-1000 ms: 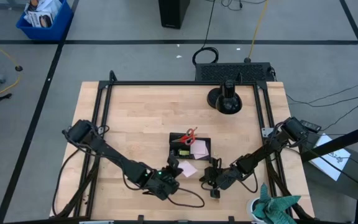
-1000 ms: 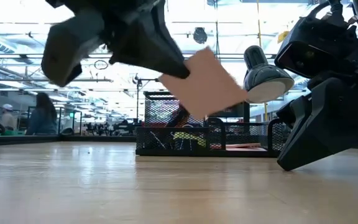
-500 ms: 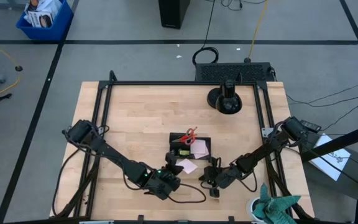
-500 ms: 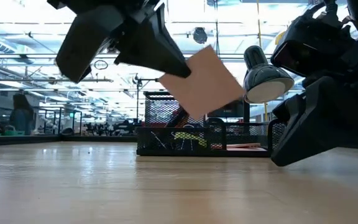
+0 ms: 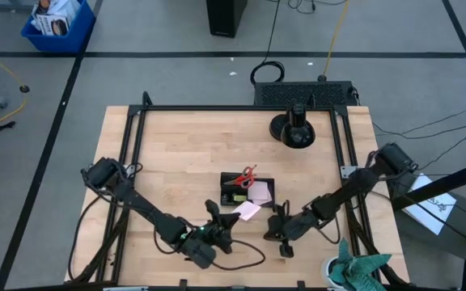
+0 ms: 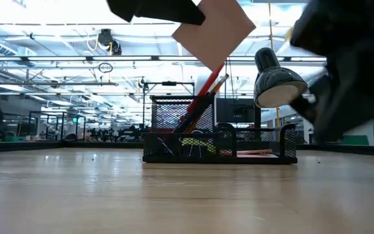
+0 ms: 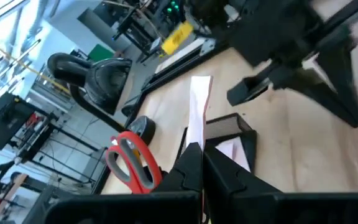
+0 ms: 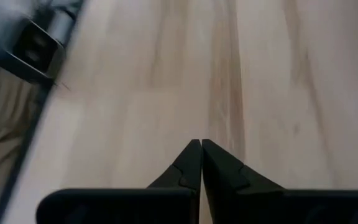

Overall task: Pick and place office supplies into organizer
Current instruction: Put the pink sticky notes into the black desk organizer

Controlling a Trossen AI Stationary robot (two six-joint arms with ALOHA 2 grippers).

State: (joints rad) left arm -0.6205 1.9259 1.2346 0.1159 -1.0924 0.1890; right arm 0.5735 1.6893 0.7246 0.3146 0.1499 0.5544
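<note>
Both dark arms are reaching in toward the table's near edge, the left gripper [image 5: 226, 217] pinching its fingers closed on a pink sticky note held up high near the organizer [image 5: 249, 191], the right gripper [image 5: 272, 229] hanging nearby with fingers pressed together, empty.

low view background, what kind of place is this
Probably a large lab or workshop hall: open ceiling trusses with strip lights, rows of metal racks and benches behind the wooden table, and taped lines on the grey floor.
</note>
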